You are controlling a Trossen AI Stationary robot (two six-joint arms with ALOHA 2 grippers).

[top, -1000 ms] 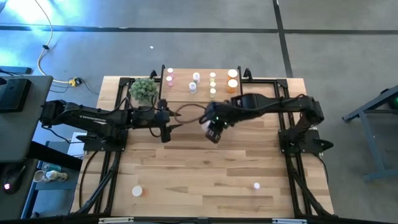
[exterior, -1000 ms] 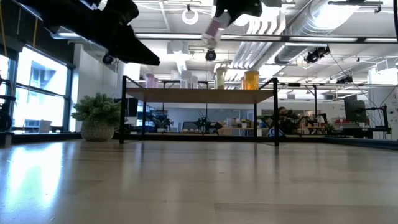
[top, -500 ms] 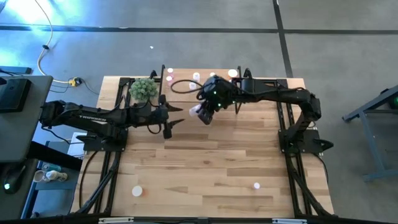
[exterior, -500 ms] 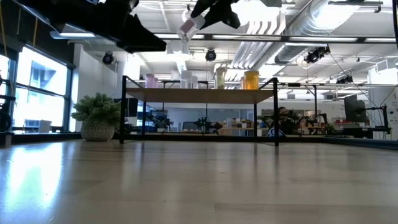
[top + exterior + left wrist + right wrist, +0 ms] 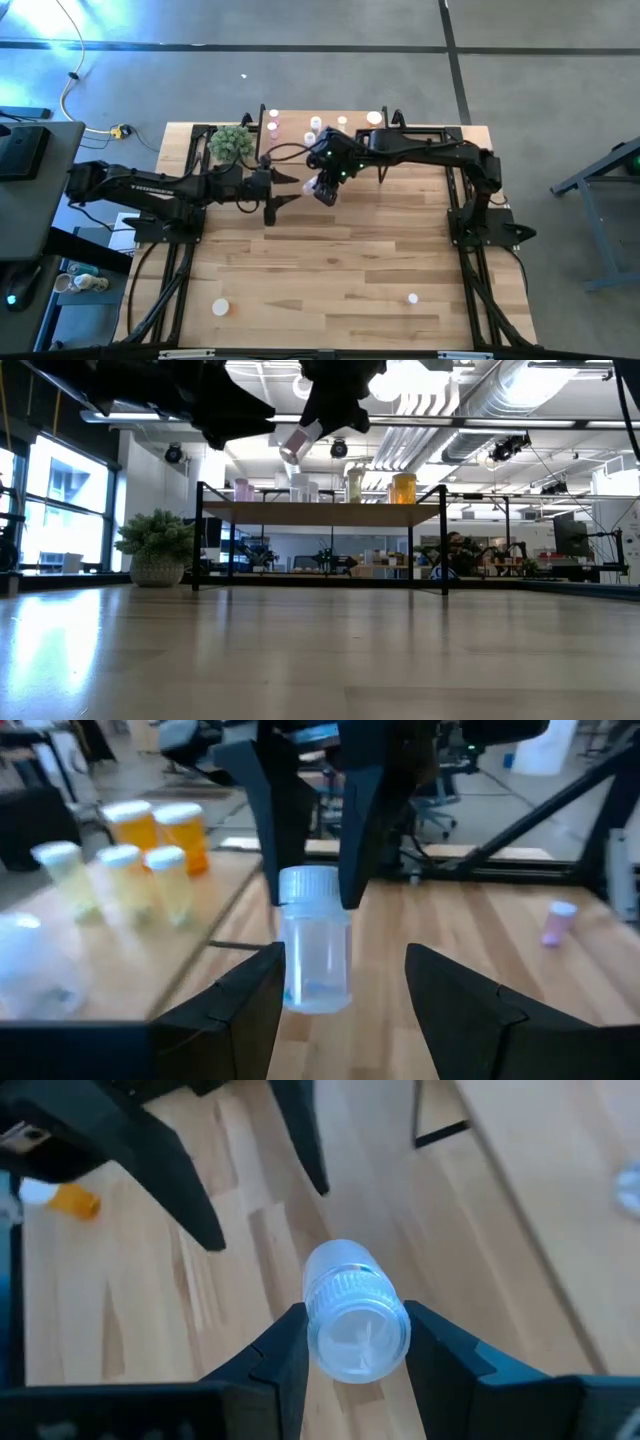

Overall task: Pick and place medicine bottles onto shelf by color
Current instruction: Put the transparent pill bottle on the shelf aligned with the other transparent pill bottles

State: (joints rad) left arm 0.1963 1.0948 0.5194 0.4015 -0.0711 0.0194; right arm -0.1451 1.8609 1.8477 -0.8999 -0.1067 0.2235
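Observation:
My right gripper (image 5: 325,188) is shut on a whitish, white-capped bottle (image 5: 315,955) high above the table's far middle. My left gripper (image 5: 278,196) is open and empty just to the left of it. In the left wrist view the bottle shows ahead of my left gripper (image 5: 345,1010), in line with the gap between its fingers. The shelf (image 5: 320,513) stands at the far edge. Pink, whitish, yellow-green (image 5: 165,880) and orange (image 5: 180,835) bottles stand upright on its top. My right gripper pinches the bottle's cap end (image 5: 310,885) between its two fingers (image 5: 365,830), one on each side. The fingers slant down from the table's right toward the left. The bottle hangs tilted below them, lifted clear of the table (image 5: 300,442).
An orange bottle (image 5: 221,307) and a pink bottle (image 5: 412,298) stand on the table near its front edge. A potted plant (image 5: 231,145) stands at the far left, beside the shelf. The black frame rails run along both table sides.
My right gripper has carried the bottle toward the table's left and far edge, up to my left gripper, then down a little. The bottle has tipped a little further. My left gripper has edged toward the right and stayed open.

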